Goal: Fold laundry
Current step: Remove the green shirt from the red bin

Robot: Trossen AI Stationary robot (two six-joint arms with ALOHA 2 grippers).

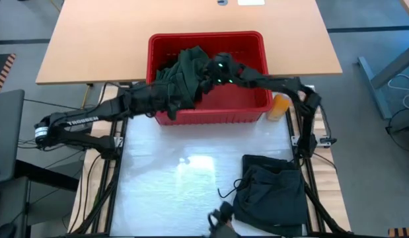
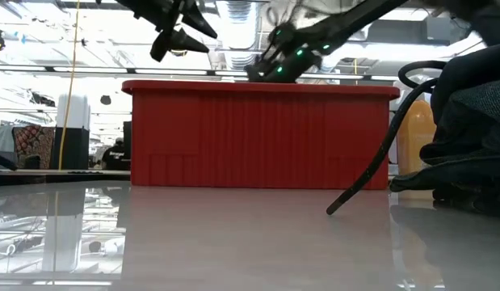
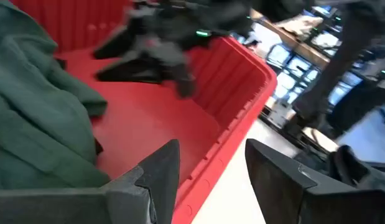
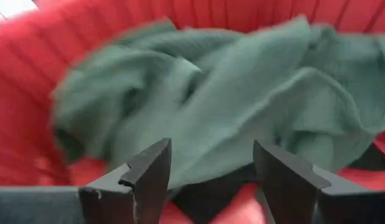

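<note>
Dark green laundry (image 1: 184, 69) lies bunched in the left part of the red basket (image 1: 254, 109); it also shows in the right wrist view (image 4: 229, 93) and the left wrist view (image 3: 37, 112). My right gripper (image 4: 208, 171) hangs open over the basket (image 1: 204, 76), pointing at this heap without touching it. My left gripper (image 3: 211, 177) is open above the basket's near wall (image 1: 172, 106), holding nothing. A dark garment (image 1: 273, 192) lies folded on the table's near right part.
An orange spray bottle (image 1: 278, 107) stands by the basket's near right corner. A dark cord (image 2: 371, 170) trails from the folded garment (image 2: 476, 137) onto the table. The left part of the white table surface (image 1: 184, 178) in front of the basket is bare. A wooden table (image 1: 191, 20) stands behind.
</note>
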